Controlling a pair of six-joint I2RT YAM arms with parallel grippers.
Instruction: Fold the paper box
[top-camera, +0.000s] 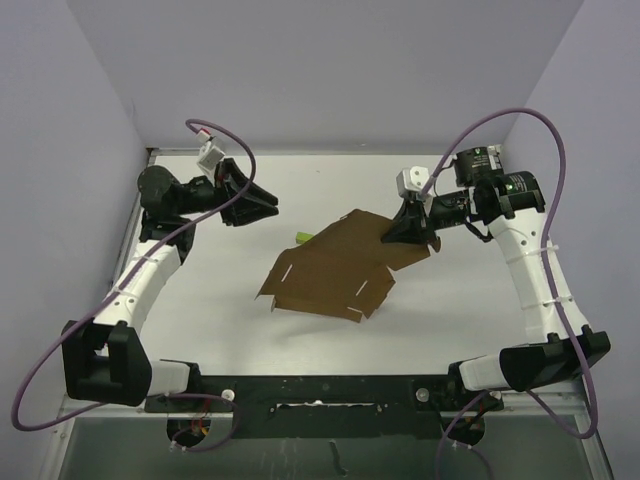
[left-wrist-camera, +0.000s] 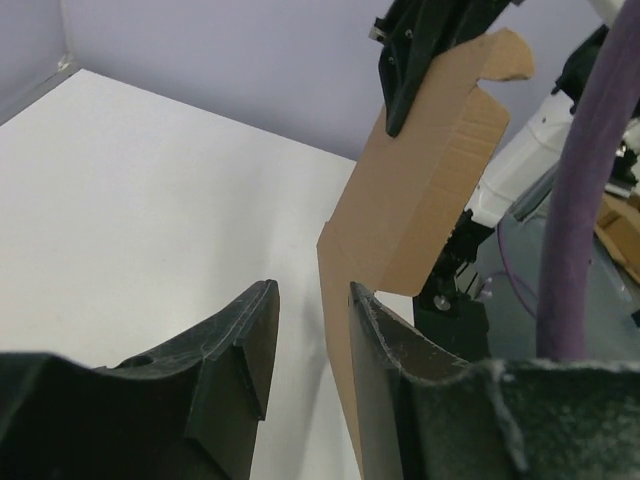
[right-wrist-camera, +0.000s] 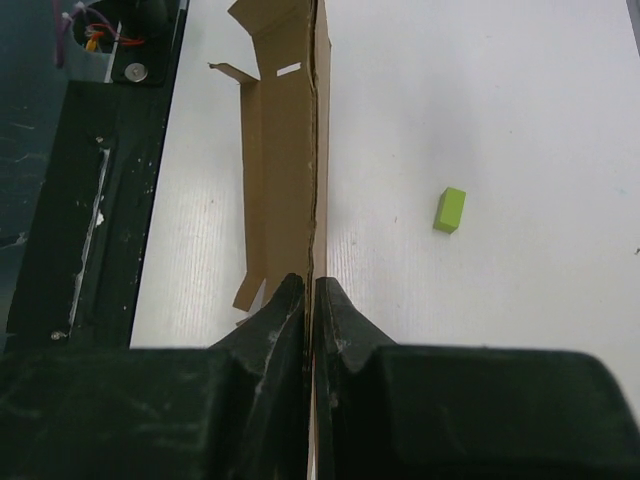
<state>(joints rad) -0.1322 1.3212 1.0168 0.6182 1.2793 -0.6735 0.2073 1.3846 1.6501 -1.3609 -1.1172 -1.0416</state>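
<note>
The paper box (top-camera: 335, 270) is a flat brown die-cut sheet with flaps and slots, tilted up off the white table near its middle. My right gripper (top-camera: 405, 232) is shut on the sheet's far right flap. In the right wrist view the cardboard (right-wrist-camera: 285, 150) runs edge-on from between the closed fingers of that gripper (right-wrist-camera: 311, 282). My left gripper (top-camera: 265, 203) hovers at the far left, apart from the sheet. In the left wrist view this gripper (left-wrist-camera: 312, 290) stands open with nothing between its fingers, and the cardboard (left-wrist-camera: 420, 200) rises beyond its right finger.
A small yellow-green block (top-camera: 299, 238) lies on the table just behind the sheet's far left edge, also seen from the right wrist camera (right-wrist-camera: 450, 210). Lilac walls close the back and sides. A black rail (top-camera: 300, 392) with the arm bases runs along the near edge.
</note>
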